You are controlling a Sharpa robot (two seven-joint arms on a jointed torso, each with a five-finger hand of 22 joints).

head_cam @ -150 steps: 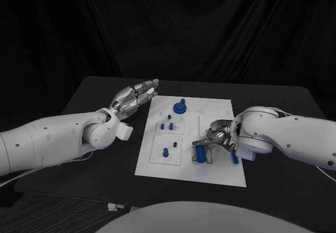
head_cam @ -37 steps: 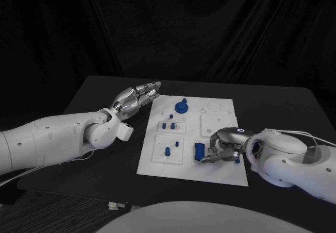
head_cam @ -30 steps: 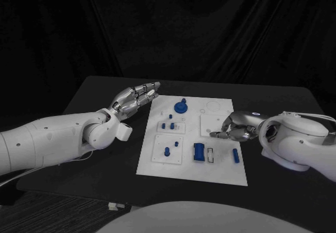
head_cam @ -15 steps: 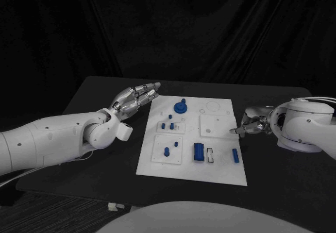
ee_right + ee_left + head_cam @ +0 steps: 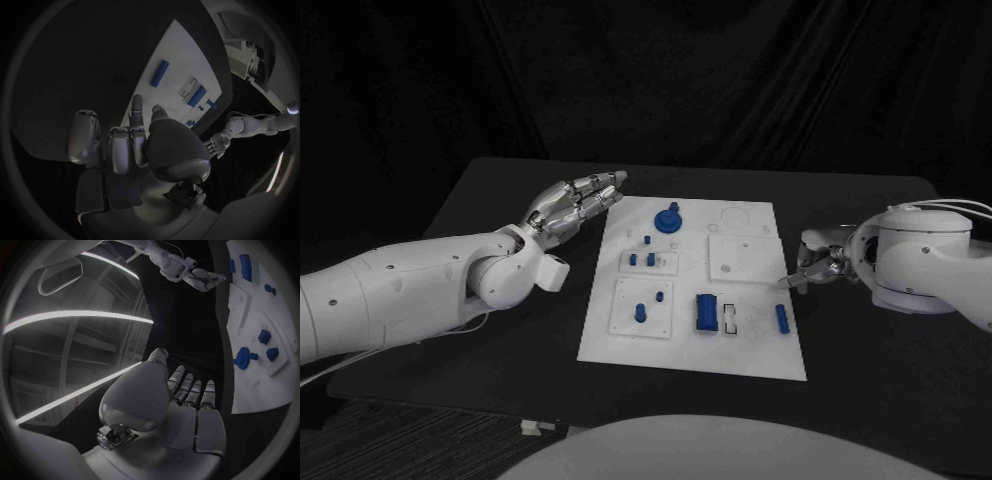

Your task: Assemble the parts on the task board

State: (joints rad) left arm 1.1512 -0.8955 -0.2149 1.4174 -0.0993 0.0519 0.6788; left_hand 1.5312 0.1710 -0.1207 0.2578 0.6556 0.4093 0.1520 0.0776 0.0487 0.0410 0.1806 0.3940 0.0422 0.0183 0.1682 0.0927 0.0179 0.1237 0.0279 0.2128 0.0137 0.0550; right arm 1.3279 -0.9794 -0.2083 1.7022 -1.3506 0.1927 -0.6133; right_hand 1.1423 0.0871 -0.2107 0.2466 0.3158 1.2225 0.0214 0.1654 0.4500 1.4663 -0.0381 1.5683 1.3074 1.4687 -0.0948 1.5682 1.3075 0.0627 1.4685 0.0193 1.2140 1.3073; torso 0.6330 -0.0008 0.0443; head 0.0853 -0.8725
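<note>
White board point(image 5: 747, 345) lies mid-counter point(image 5: 877, 200), long side running from near edge to far edge. Blue parts on it: knob point(image 5: 669, 217) at far end, pegs point(image 5: 640, 260) in left-side plates, block point(image 5: 707, 312) and bar point(image 5: 782, 318) toward near right corner. Left robot hand point(image 5: 574, 203): raised beside board's far left corner, fingers straight and apart, holding nothing. Right robot hand point(image 5: 822, 262): just off board's right edge, fingers curled in, nothing held.
</note>
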